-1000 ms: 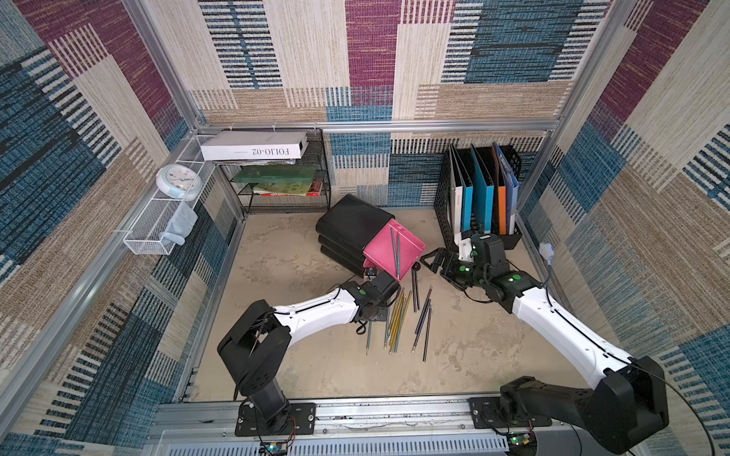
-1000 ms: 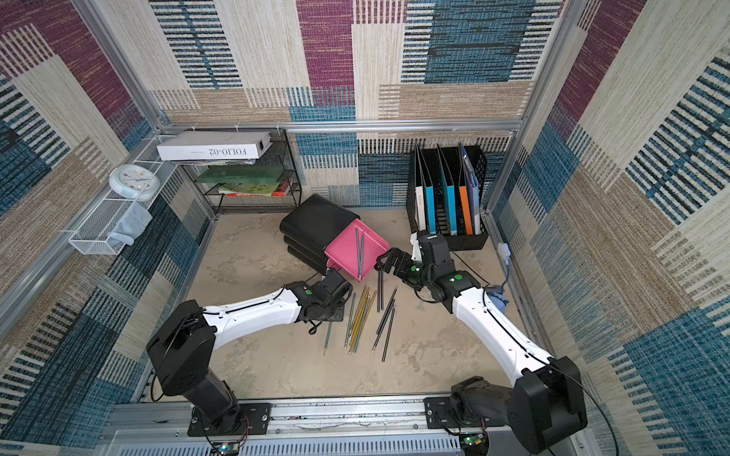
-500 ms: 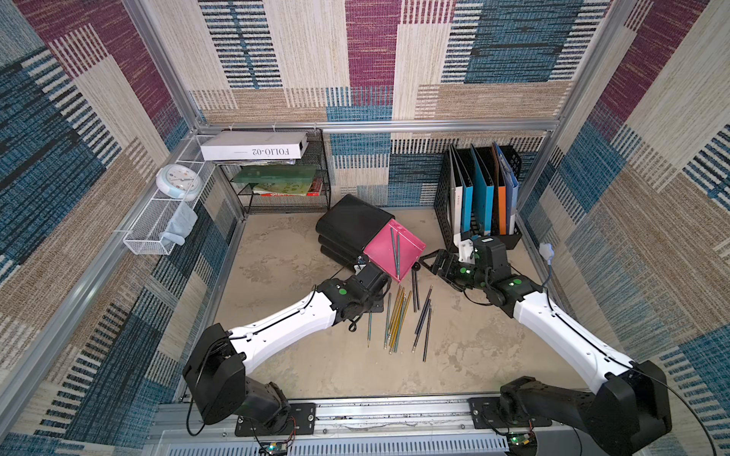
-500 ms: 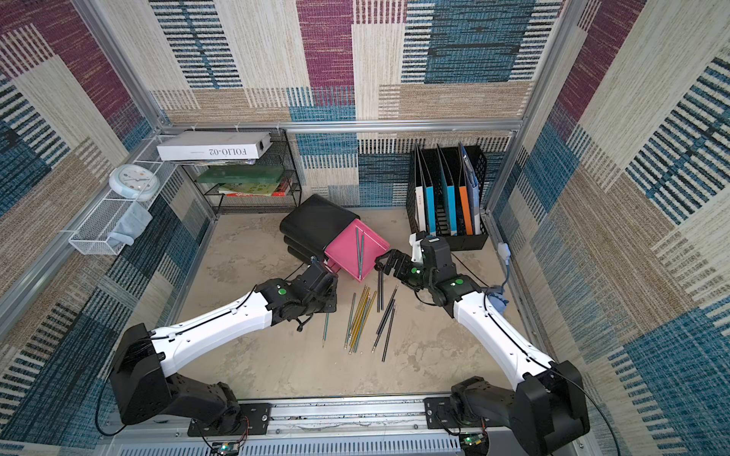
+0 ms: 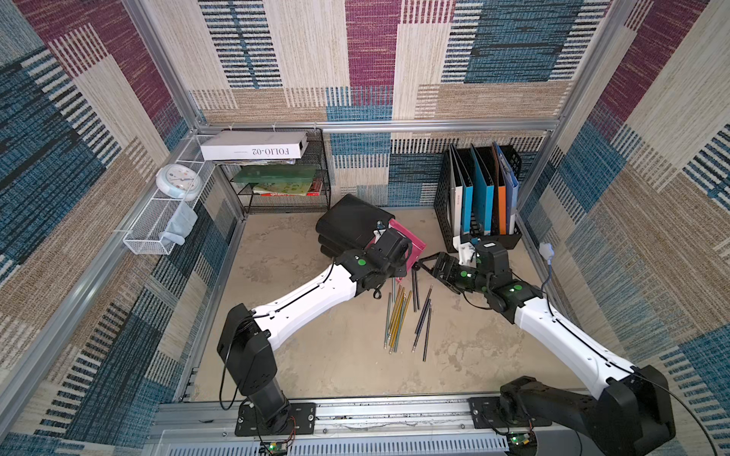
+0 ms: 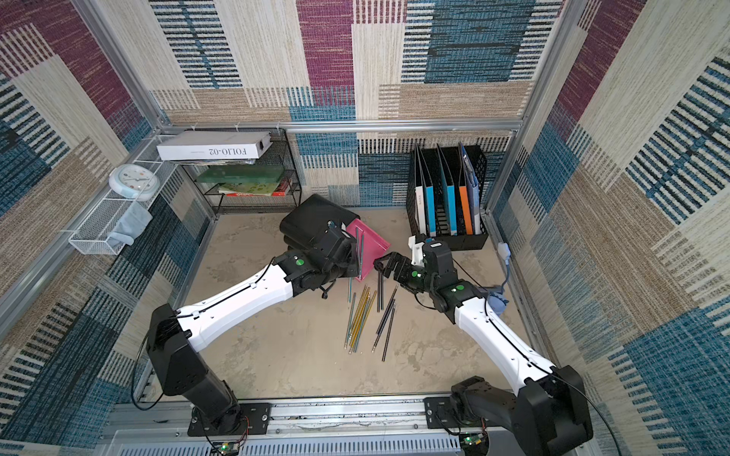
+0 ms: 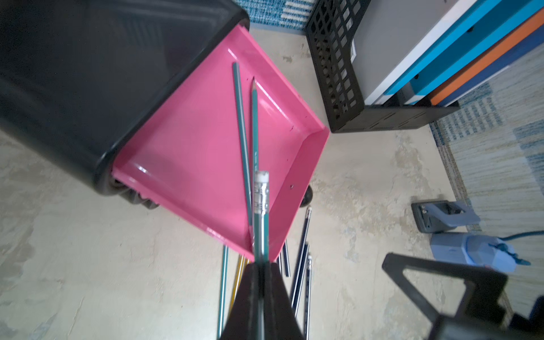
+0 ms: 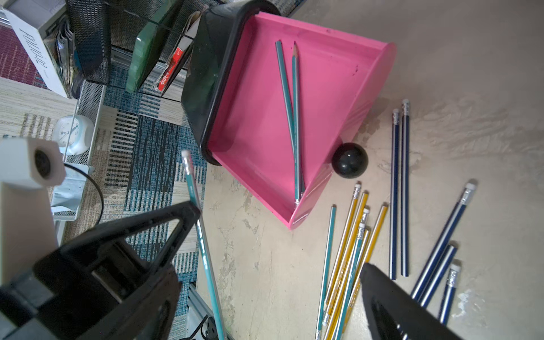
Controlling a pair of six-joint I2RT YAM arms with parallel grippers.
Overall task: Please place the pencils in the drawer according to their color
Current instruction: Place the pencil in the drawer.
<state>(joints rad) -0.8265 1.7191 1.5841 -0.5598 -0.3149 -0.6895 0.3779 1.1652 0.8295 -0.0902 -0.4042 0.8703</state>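
Observation:
My left gripper [image 7: 260, 266] is shut on a teal pencil [image 7: 261, 212], whose eraser end sticks out over the corner of the pink drawer [image 7: 191, 153]. Two teal pencils [image 7: 244, 132] lie crossed inside this drawer. It is pulled out of a black drawer unit [image 5: 351, 225]. In both top views, yellow and teal pencils [image 5: 399, 316] and navy pencils [image 6: 385, 316] lie loose on the table in front of the drawer. My right gripper [image 8: 273, 265] hangs open above them, just right of the drawer [image 6: 371, 241]. The held pencil [image 8: 200, 235] passes beside one of its fingers [image 8: 176, 217].
The drawer's black knob [image 8: 349, 160] faces the loose pencils. A black file rack with binders [image 5: 482, 197] stands behind the right arm. A mesh shelf with books [image 5: 276, 173] stands at the back. A white wire basket with a clock [image 5: 158, 221] hangs on the left wall.
The left arm has lifted from the loose pencils and swung up to the drawer's corner with the teal pencil in its grip. The right arm has barely moved.

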